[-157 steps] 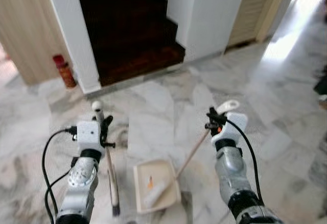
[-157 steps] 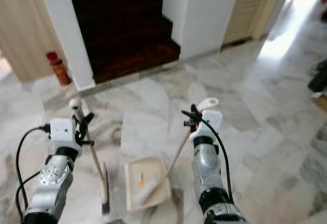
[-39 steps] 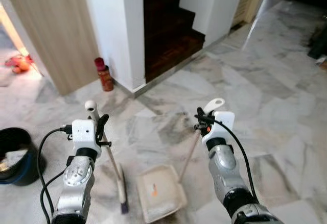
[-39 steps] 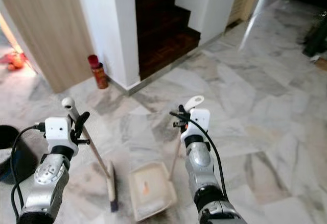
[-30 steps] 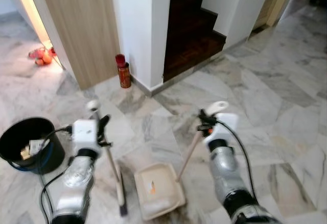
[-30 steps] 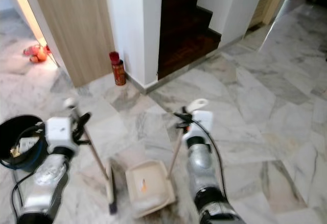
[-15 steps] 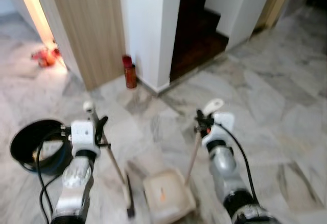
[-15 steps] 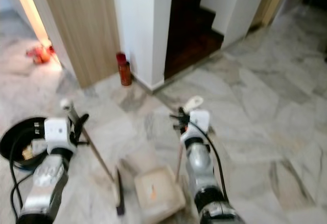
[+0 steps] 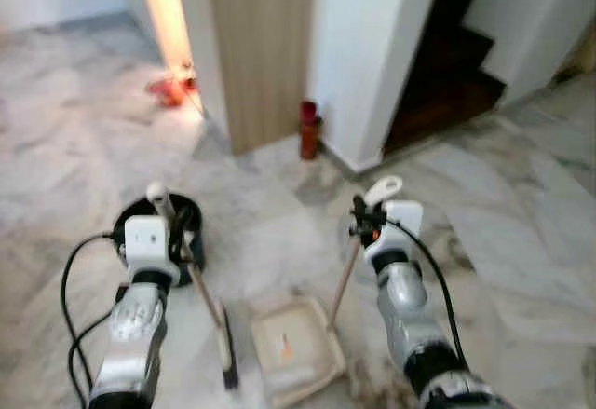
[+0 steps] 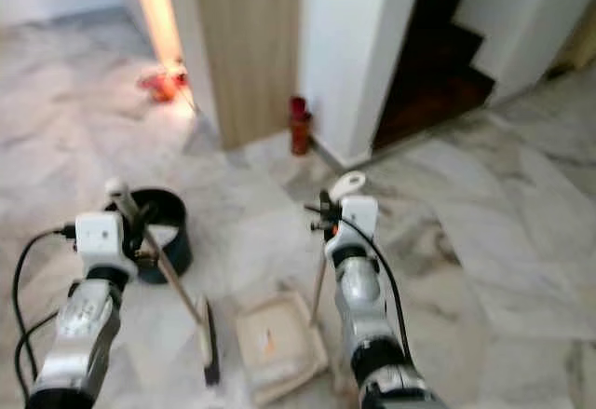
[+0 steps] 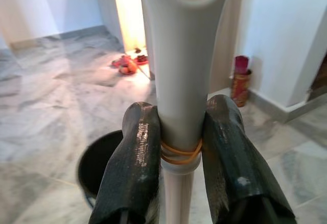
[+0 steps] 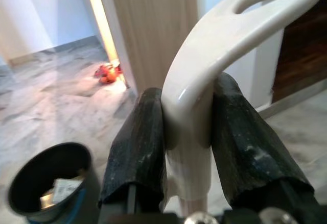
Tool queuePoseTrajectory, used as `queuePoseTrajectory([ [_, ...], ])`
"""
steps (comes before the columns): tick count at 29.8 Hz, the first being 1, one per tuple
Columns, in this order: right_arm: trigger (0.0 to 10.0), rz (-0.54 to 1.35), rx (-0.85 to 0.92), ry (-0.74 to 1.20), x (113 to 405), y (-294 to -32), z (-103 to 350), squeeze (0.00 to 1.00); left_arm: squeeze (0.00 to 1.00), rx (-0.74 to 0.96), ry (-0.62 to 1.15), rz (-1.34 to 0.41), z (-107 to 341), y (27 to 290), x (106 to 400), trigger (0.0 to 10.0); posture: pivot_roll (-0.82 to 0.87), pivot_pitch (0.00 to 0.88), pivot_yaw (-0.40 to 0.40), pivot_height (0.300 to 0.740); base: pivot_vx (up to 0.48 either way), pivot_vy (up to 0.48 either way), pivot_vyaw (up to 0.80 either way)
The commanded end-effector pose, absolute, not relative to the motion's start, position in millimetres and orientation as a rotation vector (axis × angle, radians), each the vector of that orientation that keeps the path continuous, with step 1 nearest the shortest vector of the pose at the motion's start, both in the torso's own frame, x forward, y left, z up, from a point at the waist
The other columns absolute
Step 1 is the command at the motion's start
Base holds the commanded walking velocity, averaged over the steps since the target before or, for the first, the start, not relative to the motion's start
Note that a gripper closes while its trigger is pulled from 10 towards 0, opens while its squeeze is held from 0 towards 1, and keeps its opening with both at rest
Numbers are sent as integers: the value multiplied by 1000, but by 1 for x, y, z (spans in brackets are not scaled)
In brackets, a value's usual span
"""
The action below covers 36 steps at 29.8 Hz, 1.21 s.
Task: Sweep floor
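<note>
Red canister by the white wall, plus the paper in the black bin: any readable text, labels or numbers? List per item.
No text reads in any view.
Red cylindrical canister beside the white wall: any label is too blurred to read.
Pale paper scrap inside the round black bin: it may carry print, but it is too small to read.
White dustpan, pale broom handle: no markings seen.

Grey-veined white marble floor (image 9: 521, 232) carries a black round bucket (image 9: 191, 241), a cream plastic dustpan (image 9: 296, 351), a red cylindrical canister (image 9: 310, 130) by the white wall, and the dark broom head (image 9: 226, 358).
</note>
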State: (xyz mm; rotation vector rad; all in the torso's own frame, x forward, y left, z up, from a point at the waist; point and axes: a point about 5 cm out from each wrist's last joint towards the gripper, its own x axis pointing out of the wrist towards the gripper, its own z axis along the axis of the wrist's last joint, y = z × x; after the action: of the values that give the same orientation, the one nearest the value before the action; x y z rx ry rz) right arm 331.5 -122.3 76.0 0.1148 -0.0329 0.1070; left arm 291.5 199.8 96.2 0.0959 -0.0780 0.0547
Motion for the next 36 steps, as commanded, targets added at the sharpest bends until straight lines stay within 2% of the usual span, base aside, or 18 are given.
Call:
queuePoseTrajectory([
  [1,10000,88,130,-65,333,-127,81,0,0,101,-118,38,105,195,295,10000,67,27,-33,740,0,319,475],
  [19,10000,93,134,-62,333,-126,81,0,0,105,-117,41,105,196,294,10000,69,33,-34,740,0,277,452],
  [36,10000,93,140,-47,331,-126,78,0,0,103,-107,3,102,190,292,10000,67,41,-31,740,0,0,25],
])
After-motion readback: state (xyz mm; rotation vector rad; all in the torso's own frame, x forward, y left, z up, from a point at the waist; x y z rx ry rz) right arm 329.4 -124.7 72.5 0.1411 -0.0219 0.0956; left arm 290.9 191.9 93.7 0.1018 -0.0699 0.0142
